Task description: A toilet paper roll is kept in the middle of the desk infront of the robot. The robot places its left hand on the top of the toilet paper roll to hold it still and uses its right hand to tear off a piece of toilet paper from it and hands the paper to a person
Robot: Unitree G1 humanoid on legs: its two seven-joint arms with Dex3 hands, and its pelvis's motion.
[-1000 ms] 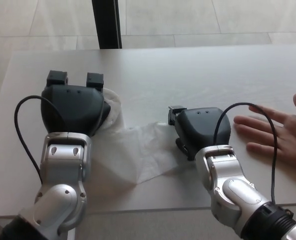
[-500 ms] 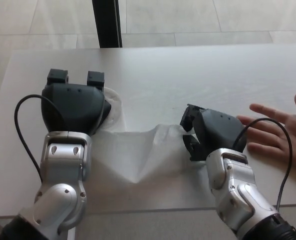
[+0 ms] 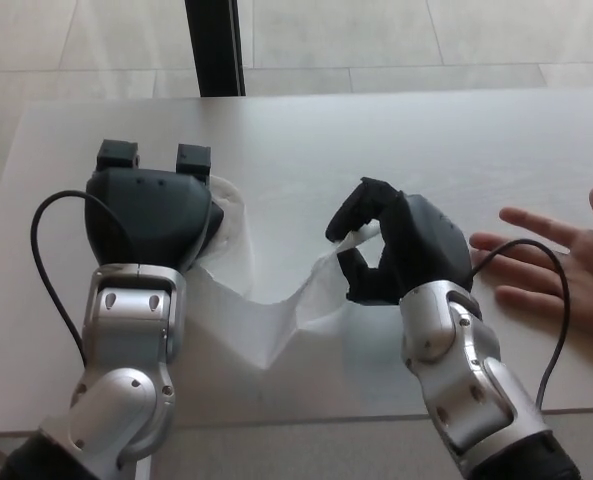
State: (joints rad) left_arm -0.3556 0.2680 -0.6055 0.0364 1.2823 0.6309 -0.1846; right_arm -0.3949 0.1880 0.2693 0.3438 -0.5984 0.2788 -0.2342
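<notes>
Head view: tear step, sheet pinched but not yet torn

Left hand (image 3: pixel 148 215) pressed down on toilet paper roll (image 3: pixel 226 215), fingers draped over the top; whether closed round it or just resting on it, can't tell. Roll sits under that palm, only a white edge showing at its right side.

Right hand (image 3: pixel 396 245) clenched on free end of paper sheet (image 3: pixel 276 310), thumb and fingers pinching a white corner. Sheet runs from roll's right edge across desk (image 3: pixel 376 130) to the pinch, sagging in the middle w/ a crease; looks unbroken, so prob. not torn yet.

For a clean tear:
- Keep firm downward load on roll so no spin or slide toward the pulling hand.
- Take up slack first, then one short sharp pull away from the roll, slightly sideways, not a slow drag (slow drag likely just unrolls more).
- Hold pinch tight throughout; thin paper may slip or shred at fingertips.

Person's hand (image 3: pixel 566 270) lies open, palm up, on desk just beyond right hand's outer side, close for handover. Avoid swinging into it during the pull.
</notes>
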